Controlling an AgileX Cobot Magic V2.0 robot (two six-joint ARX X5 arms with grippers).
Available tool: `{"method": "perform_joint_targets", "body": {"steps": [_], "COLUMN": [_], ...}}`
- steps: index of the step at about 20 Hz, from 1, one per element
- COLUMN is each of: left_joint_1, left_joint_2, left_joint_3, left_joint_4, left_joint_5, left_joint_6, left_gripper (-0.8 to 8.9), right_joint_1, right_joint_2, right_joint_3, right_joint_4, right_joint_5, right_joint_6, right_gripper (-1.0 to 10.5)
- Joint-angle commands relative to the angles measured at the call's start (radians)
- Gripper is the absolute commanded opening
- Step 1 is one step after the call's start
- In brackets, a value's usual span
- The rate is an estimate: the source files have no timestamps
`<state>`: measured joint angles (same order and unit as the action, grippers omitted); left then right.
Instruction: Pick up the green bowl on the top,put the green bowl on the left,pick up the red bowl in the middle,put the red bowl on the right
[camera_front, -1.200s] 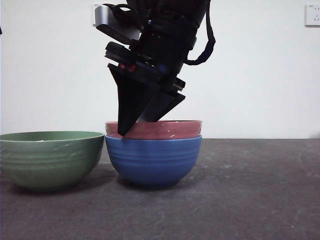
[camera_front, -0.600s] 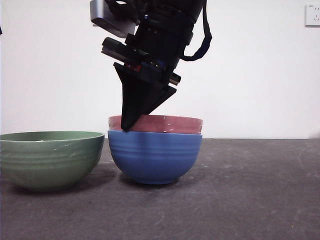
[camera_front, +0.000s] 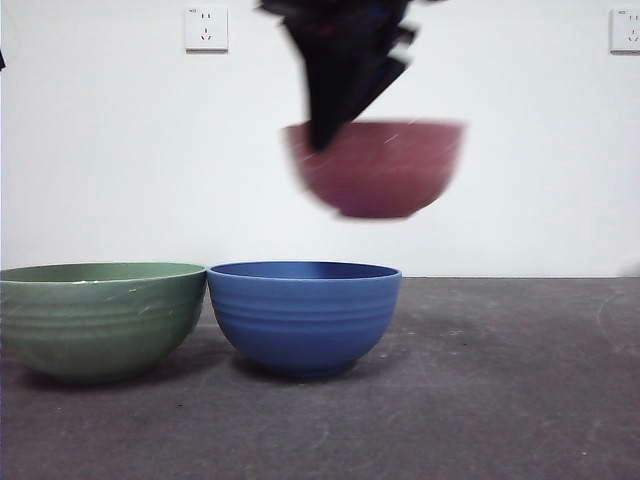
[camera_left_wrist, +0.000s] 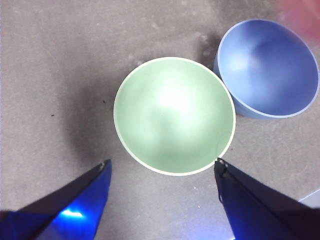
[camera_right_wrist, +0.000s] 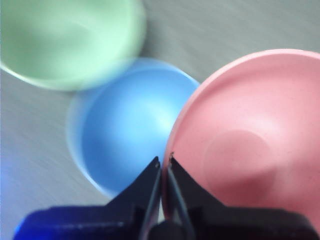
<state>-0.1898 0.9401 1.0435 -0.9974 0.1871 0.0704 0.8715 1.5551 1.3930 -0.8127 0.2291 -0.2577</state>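
The red bowl (camera_front: 378, 166) hangs in the air above the blue bowl, blurred by motion. My right gripper (camera_front: 322, 140) is shut on the red bowl's left rim; the right wrist view shows the jaws (camera_right_wrist: 165, 162) pinching the pink rim (camera_right_wrist: 250, 135). The green bowl (camera_front: 98, 315) stands upright on the table at the left, touching the blue bowl. My left gripper (camera_left_wrist: 162, 167) is open and empty, high above the green bowl (camera_left_wrist: 174, 115).
The blue bowl (camera_front: 304, 314) stands upright in the middle of the dark table (camera_front: 500, 400), also seen in the wrist views (camera_left_wrist: 270, 67) (camera_right_wrist: 130, 125). A white wall with two sockets stands behind.
My right gripper has lifted the red bowl out of the blue bowl, up and slightly right. The blue bowl has settled back on the table. The green bowl has not moved.
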Motion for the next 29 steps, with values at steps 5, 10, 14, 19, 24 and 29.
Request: {"method": "perform_joint_targets", "body": {"steps": [5,10,14,19,24,29], "left_joint_1": [0.003,0.001,0.001,0.001,0.001,0.001], "left_joint_2": [-0.001,-0.001,-0.001,-0.001,-0.001,-0.001], "left_joint_3": [0.0,0.0,0.0,0.0,0.0,0.0], "left_joint_4": [0.009,0.013,0.016,0.017,0.016,0.024], "left_joint_5": [0.002,0.002,0.002,0.002,0.002,0.002], "left_joint_6": [0.011,0.008,0.008,0.008,0.008,0.008], "left_gripper": [3.46,3.46,3.46,3.46,3.46,3.46], "right_joint_1": [-0.134,-0.142,-0.142,-0.142,-0.142,-0.145], "right_joint_2": [-0.175,-0.191,-0.138,-0.065,-0.037,-0.095], "right_joint_3": [-0.146,-0.362,-0.429,-0.429,-0.429,-0.428], "right_joint_4": [-0.105,0.06,0.161,0.219,0.213,0.226], "right_joint_5": [0.06,-0.062,-0.101,-0.161,-0.177,-0.168], "right_joint_6": [0.167,0.206,0.222,0.215,0.216,0.227], "right_gripper": [-0.1,-0.1,-0.1,-0.1,0.9,2.3]}}
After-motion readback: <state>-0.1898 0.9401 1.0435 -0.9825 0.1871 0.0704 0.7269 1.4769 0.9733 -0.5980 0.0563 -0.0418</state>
